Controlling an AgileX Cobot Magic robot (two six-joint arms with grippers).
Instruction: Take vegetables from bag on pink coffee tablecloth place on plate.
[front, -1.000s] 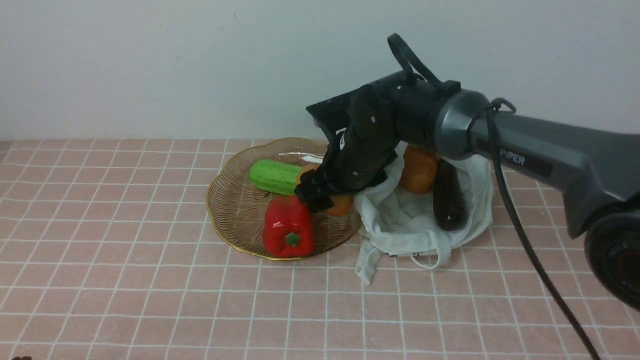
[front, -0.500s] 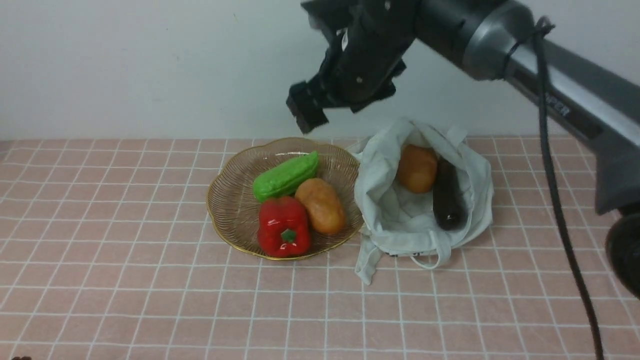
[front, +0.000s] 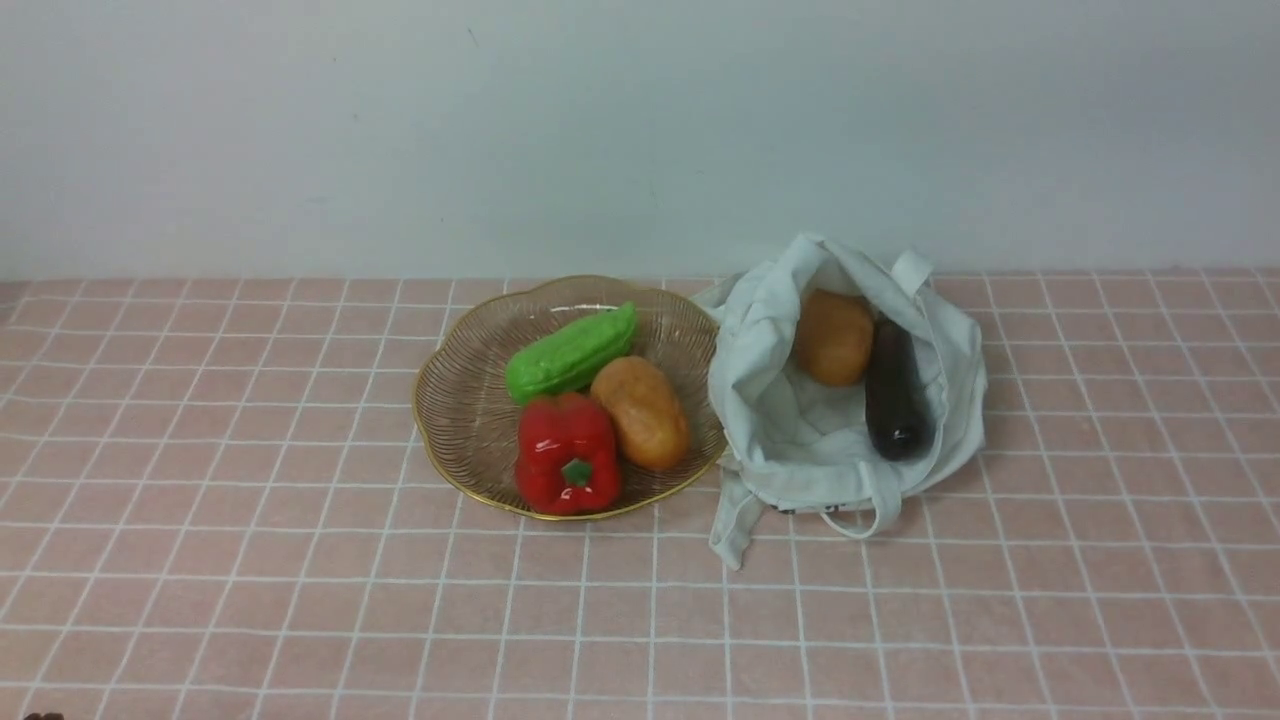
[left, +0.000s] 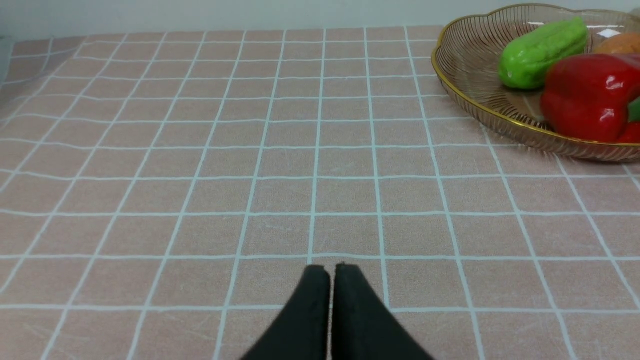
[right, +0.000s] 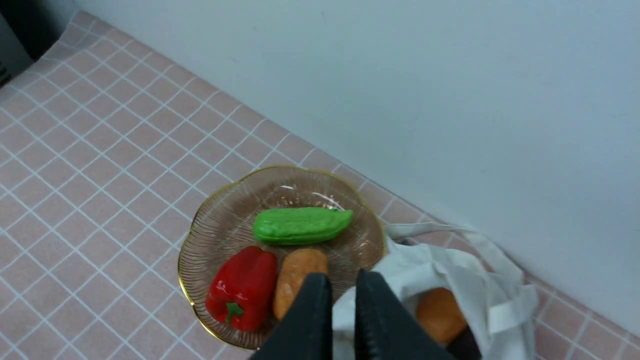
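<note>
My right end effector (right: 342, 280) is closed on nothing, hanging high so the open bag (front: 800, 440) below shows its potato (front: 835, 338) and eggplant (front: 897, 395) for grabbing.

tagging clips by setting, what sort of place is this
Probably a staged tabletop dressed like a home dining table: a pink checked tablecloth, an amber glass plate holding a red pepper, and a cloth bag against a bare wall.

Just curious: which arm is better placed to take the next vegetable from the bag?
Right, probably: the right gripper hangs above the bag; the left gripper sits low, across the plate from it.
</note>
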